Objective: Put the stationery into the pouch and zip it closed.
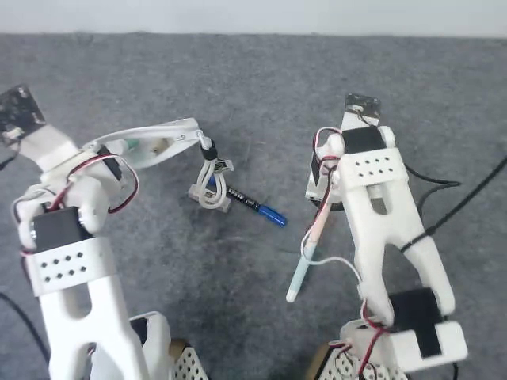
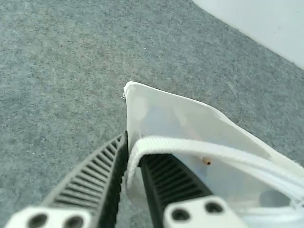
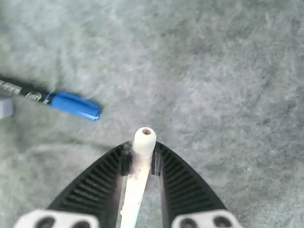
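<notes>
The desk [image 1: 412, 79] is covered in grey, felt-like cloth. The pouch [image 1: 154, 142] sits in the upper left of the high view. It is a flat sleeve of milky, see-through plastic with a white woven zip tape along its edge, and its long axis runs nearly level across the frame. A greenish shape and a tan one show through its wall, but what they are cannot be told. The left end effector [image 2: 127, 137] is closed tight on the pouch edge, its ribbed black fingers [image 2: 90, 175] pinching the plastic and tape between them. A white cord [image 1: 207, 170] loops down from the pouch's right end.

The marker [image 1: 247, 203] lies flat at mid-frame. It has a black barrel and a blue cap, and it slants from upper left to lower right with the cap at the lower right end.

The right end effector [image 3: 141, 148] is clamped on a slim, round white pen [image 3: 144, 135]. In the high view the pen slants steeply, with its free end pointing toward the lower left, right of the marker.
</notes>
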